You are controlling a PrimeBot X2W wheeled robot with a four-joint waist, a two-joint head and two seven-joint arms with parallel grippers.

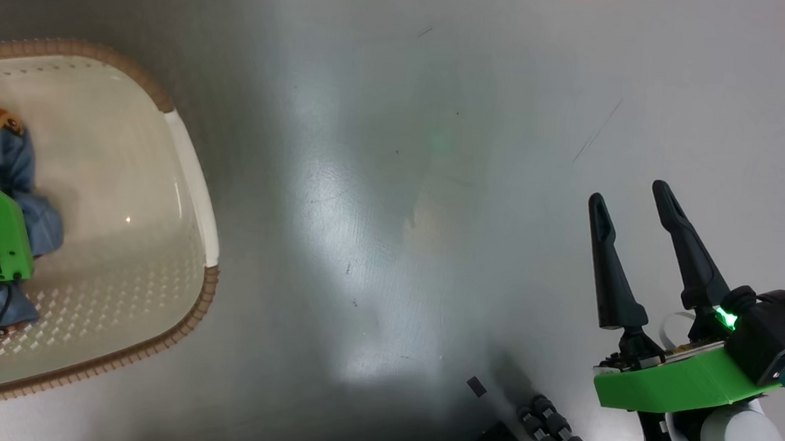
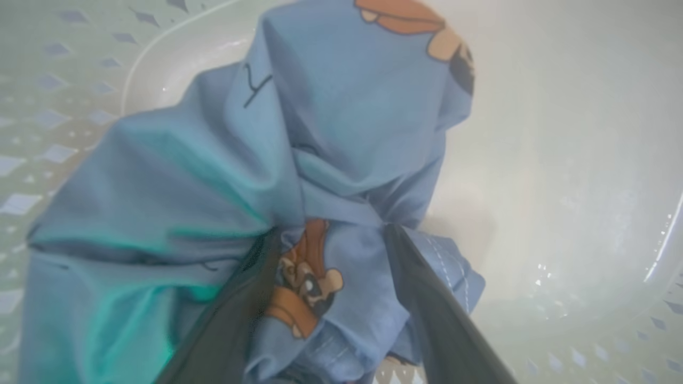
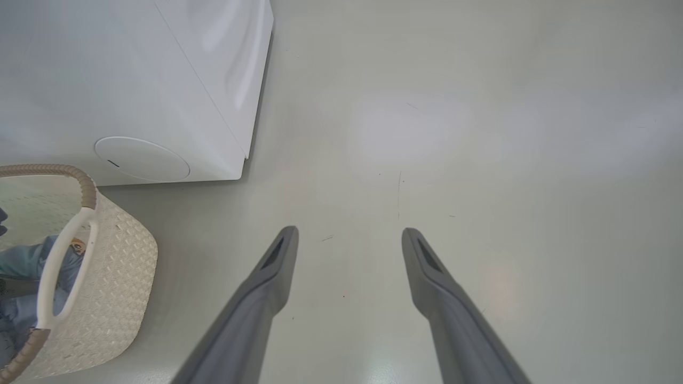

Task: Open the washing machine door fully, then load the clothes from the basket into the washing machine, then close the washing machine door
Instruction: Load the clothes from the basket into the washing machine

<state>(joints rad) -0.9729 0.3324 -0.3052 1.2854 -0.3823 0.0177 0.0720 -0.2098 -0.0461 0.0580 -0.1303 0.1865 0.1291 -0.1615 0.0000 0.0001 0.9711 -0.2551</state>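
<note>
The clothes (image 2: 213,160) are lying in the basket (image 1: 192,160), at the left, near the washing machine (image 3: 133,80). A fold is being straddled by the left gripper (image 2: 331,234), jaws wide, nothing clamped yet. A deeper reach before closing is being advised, lest only a corner lift. The right gripper (image 1: 628,193) is being held at the right, jaws wide, empty.

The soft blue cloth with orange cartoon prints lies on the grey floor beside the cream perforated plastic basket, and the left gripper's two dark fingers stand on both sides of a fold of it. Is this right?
Not quite. The soft blue cloth with orange cartoon prints lies inside the cream perforated plastic basket, not beside it. The left wrist view shows this. The left gripper does stand with its fingers on both sides of a fold.
</note>
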